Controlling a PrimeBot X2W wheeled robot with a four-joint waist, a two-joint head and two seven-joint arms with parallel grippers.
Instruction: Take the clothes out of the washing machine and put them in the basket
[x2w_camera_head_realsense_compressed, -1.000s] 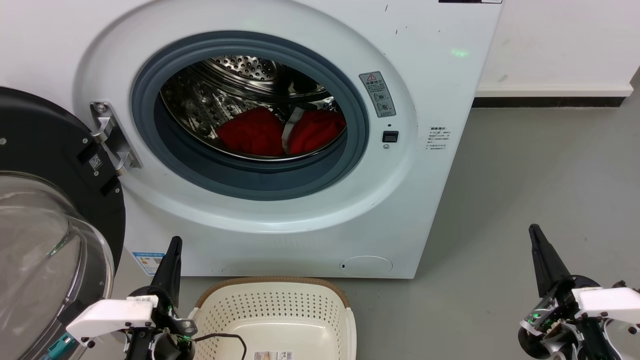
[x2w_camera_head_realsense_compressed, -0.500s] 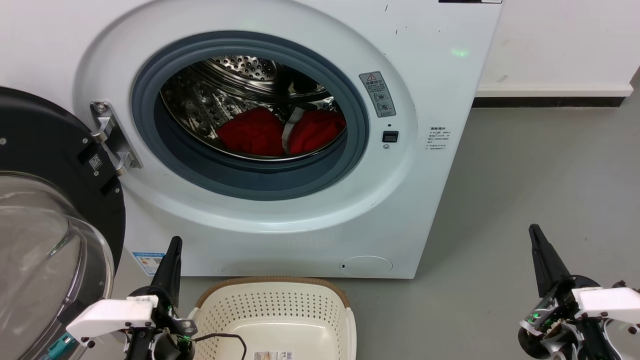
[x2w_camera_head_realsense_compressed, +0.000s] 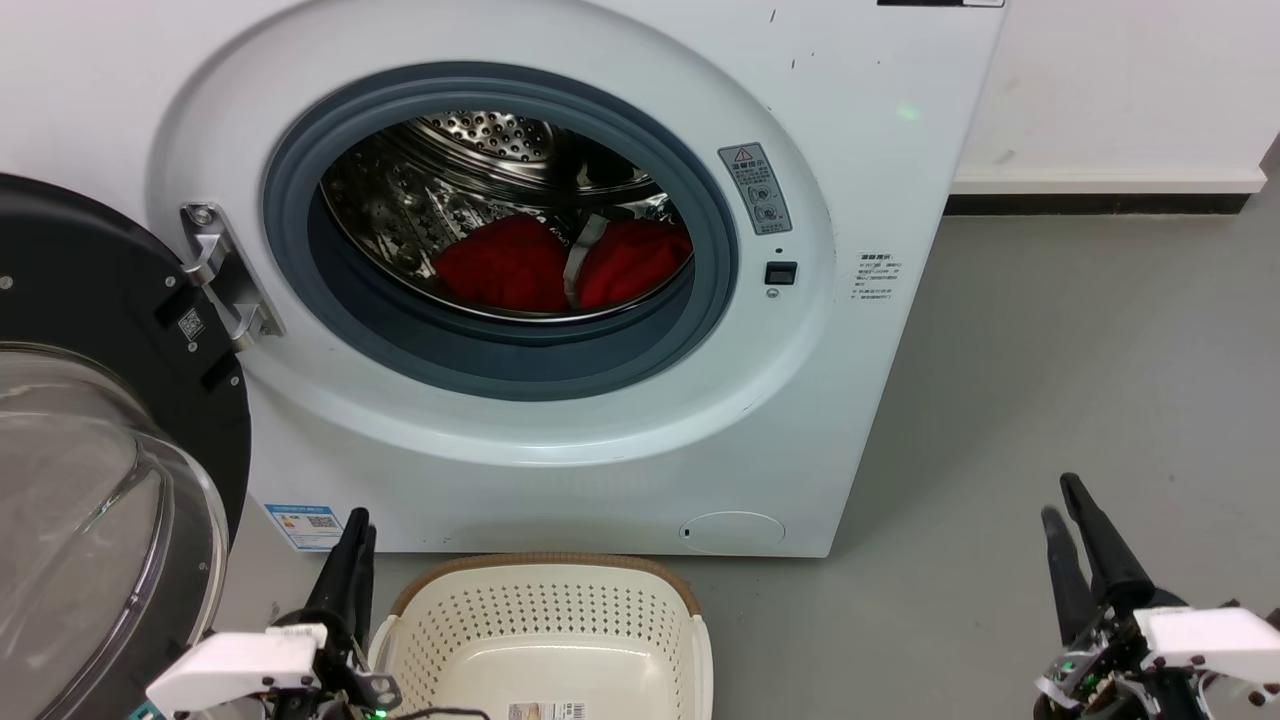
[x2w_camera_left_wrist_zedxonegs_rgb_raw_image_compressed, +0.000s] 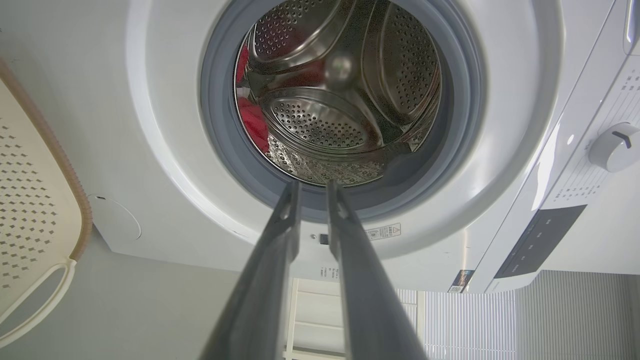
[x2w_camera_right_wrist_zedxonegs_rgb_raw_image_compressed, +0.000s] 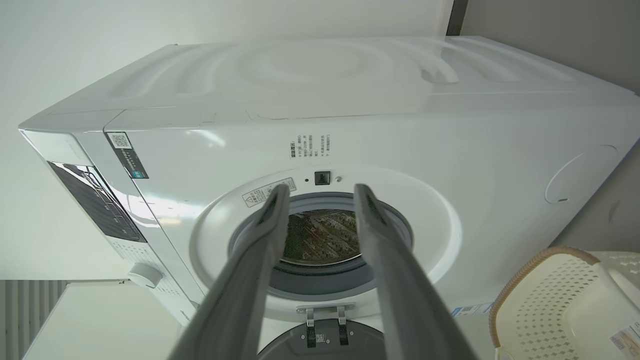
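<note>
I have both arms low in front of the washing machine (x2w_camera_head_realsense_compressed: 880, 180), fingers pointing up toward its front. The left gripper (x2w_camera_head_realsense_compressed: 362, 522) sits at the bottom left of the head view, just beside the basket (x2w_camera_head_realsense_compressed: 545, 562) and in front of the open door (x2w_camera_head_realsense_compressed: 100, 300). Its fingers are parted by only a narrow slit. In the left wrist view that gripper (x2w_camera_left_wrist_zedxonegs_rgb_raw_image_compressed: 312, 187) aims at the lower edge of the grey porthole seal, with nothing between the fingers.

The right gripper (x2w_camera_head_realsense_compressed: 1060, 497) hangs over bare floor (x2w_camera_head_realsense_compressed: 1050, 330), well apart from the machine's right side. Its fingers stand wider than the left pair, also empty. Through the right wrist view the gripper (x2w_camera_right_wrist_zedxonegs_rgb_raw_image_compressed: 321, 187) frames the porthole from the side.

Compared with a second ago, both grippers sit lower in the head view. Each then showed as a single closed spike and now shows two separate fingers. The machine, door and basket keep their places, so the camera has not shifted.

The clothes (x2w_camera_head_realsense_compressed: 510, 265) lie at the bottom of the steel drum (x2w_camera_head_realsense_compressed: 480, 135), two red heaps with a pale strip between them. The basket stands on the floor directly below the porthole, and what I can see of its inside holds no clothes.
</note>
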